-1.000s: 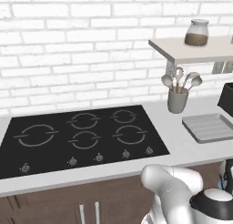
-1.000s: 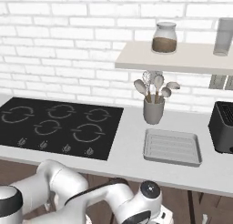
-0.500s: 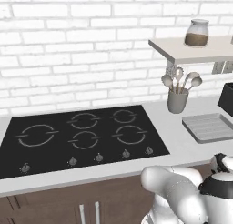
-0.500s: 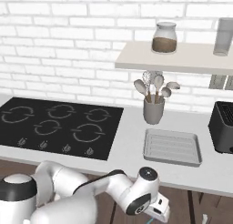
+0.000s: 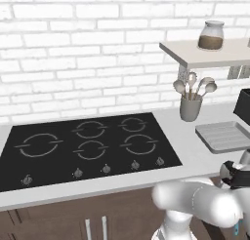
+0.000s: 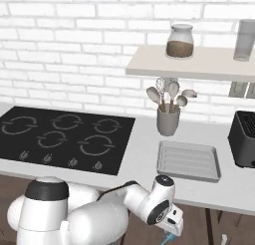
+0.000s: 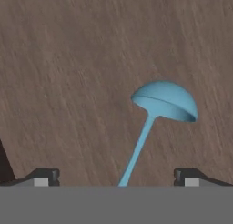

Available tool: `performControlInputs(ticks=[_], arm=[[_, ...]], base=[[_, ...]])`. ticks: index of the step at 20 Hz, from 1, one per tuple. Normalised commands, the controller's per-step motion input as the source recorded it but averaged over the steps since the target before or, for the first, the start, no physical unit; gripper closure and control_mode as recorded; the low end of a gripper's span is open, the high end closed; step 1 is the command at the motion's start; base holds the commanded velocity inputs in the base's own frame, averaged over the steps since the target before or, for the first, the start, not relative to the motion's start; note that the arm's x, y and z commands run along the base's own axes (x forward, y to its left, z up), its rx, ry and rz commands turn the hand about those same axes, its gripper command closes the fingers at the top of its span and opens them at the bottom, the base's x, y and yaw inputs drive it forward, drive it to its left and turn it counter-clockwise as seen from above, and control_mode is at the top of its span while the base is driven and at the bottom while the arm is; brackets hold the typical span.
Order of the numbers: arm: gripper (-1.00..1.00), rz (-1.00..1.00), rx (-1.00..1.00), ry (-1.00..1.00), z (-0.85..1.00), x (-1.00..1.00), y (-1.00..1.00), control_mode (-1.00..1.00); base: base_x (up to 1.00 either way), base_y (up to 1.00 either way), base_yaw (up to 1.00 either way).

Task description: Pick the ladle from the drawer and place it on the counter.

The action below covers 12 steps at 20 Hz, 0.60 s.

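In the left base view the white arm bends low at the lower right, in front of the pale counter point(image 5: 195, 158) that carries the black cooktop point(image 5: 88, 146), a utensil crock point(image 5: 190, 107) and a grey tray point(image 5: 225, 135). In the right base view the gripper point(image 6: 172, 232) hangs below the counter's front edge, a blue sliver of the ladle point(image 6: 168, 237) at its tip. In the hand view the blue ladle point(image 7: 157, 114) lies on dark wood grain, its handle running down between the finger tips point(image 7: 43, 176), which stand wide apart.
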Motion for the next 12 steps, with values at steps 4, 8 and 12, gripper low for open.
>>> performControlInputs(ticks=[4,8,12], arm=[[-1.00,0.00,0.10,0.06,-0.39,0.00,-0.10,-1.00],[-1.00,0.00,0.07,0.03,-0.25,0.00,-0.08,-1.00],[-1.00,0.00,0.04,0.00,-0.20,0.00,-0.07,-1.00]], base=[[0.00,0.00,0.00],[0.00,0.00,0.00],[0.00,0.00,0.00]])
